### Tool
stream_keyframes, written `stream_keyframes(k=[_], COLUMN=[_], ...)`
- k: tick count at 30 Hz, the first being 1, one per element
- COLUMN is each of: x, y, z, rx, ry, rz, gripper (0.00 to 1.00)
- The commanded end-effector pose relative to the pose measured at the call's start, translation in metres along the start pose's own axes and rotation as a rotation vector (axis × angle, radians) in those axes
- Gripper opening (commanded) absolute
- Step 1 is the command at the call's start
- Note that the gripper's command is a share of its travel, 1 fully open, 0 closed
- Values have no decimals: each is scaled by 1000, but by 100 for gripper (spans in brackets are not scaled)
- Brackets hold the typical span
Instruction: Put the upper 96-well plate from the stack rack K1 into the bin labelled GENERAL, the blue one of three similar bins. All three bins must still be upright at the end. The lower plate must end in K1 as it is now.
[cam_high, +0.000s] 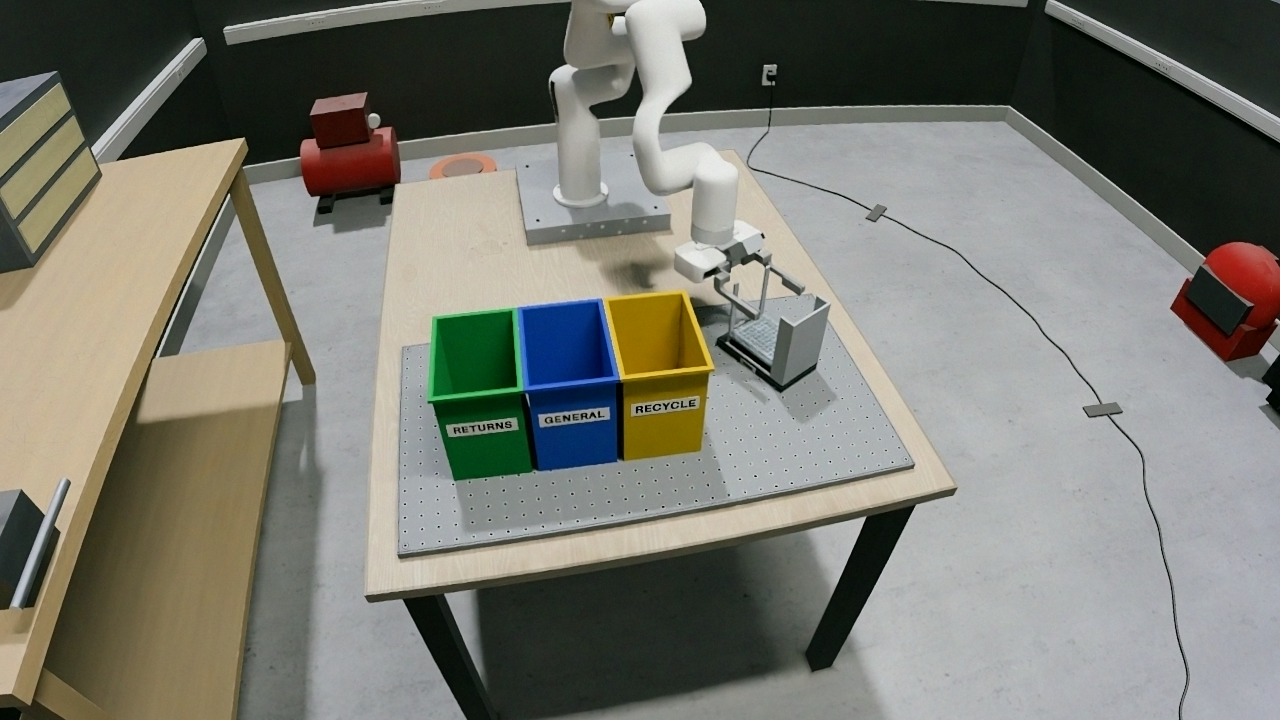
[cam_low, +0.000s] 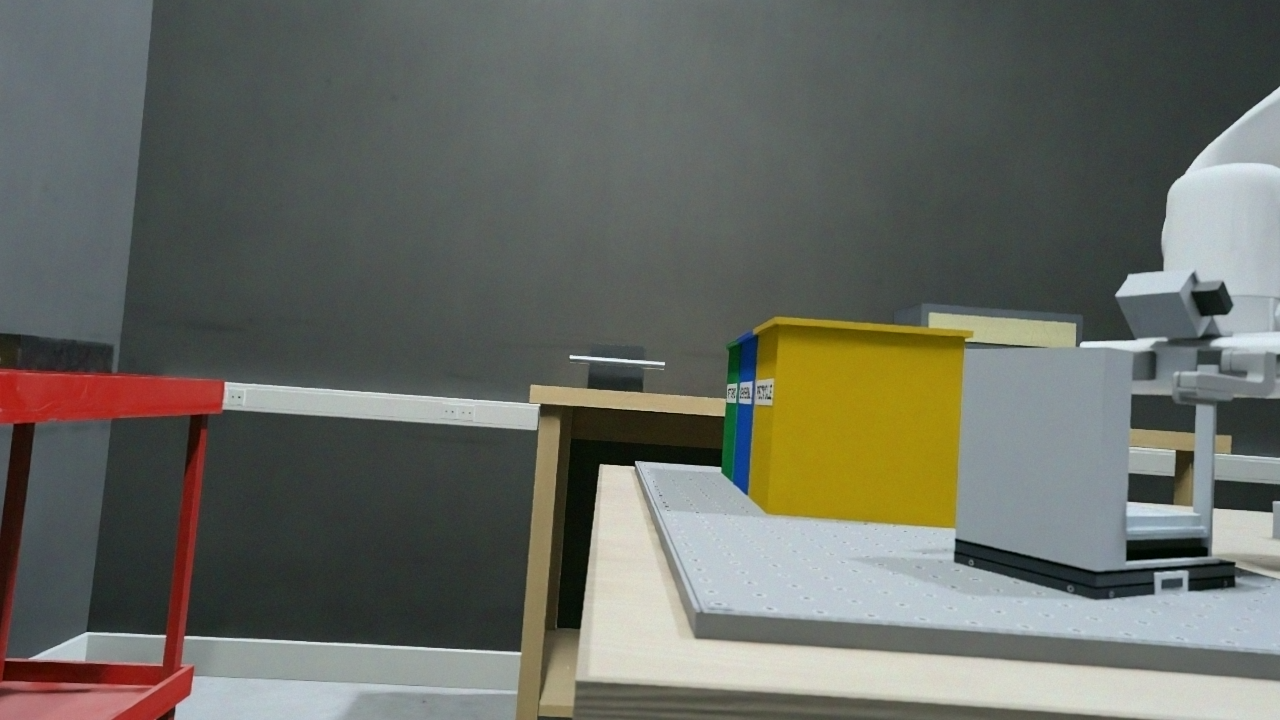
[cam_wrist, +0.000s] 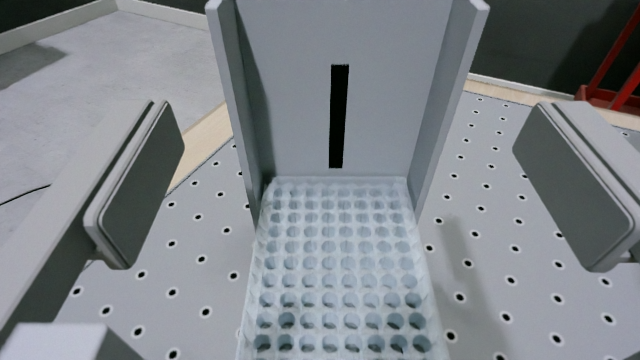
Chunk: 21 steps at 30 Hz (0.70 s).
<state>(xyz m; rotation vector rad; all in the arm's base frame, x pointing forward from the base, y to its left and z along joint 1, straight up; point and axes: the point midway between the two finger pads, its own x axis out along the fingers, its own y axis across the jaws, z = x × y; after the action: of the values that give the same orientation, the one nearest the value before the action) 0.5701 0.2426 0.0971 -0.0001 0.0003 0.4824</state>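
Note:
My gripper (cam_high: 775, 300) (cam_wrist: 348, 185) is open and empty. Its fingers are above the plates, at the height of the upper part of rack K1 (cam_high: 799, 344) (cam_low: 1042, 456) (cam_wrist: 295, 75). The pale upper 96-well plate (cam_high: 760, 335) (cam_low: 1160, 511) (cam_wrist: 337, 255) lies in the rack, between the two finger pads in the wrist view but below them. The lower plate is hard to make out beneath it. The blue GENERAL bin (cam_high: 572, 447) (cam_low: 742, 447) stands upright between the green RETURNS bin (cam_high: 487, 458) and the yellow RECYCLE bin (cam_high: 662, 438) (cam_low: 859, 429), both upright.
K1's tall slotted wall rises beyond the plate in the wrist view, and thin posts stand at its opposite end. The yellow bin is the bin nearest K1. The bins and rack stand on a perforated board (cam_high: 581, 510) (cam_low: 778, 582). A red cart (cam_low: 107, 394) stands farther off.

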Motion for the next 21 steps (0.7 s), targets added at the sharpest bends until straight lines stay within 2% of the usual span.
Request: stream_keyframes(k=[1, 21], x=[1, 1], y=[0, 0], z=[-3, -33], rx=[-3, -3], ry=[-3, -3], rz=[0, 0], gripper=[37, 37])
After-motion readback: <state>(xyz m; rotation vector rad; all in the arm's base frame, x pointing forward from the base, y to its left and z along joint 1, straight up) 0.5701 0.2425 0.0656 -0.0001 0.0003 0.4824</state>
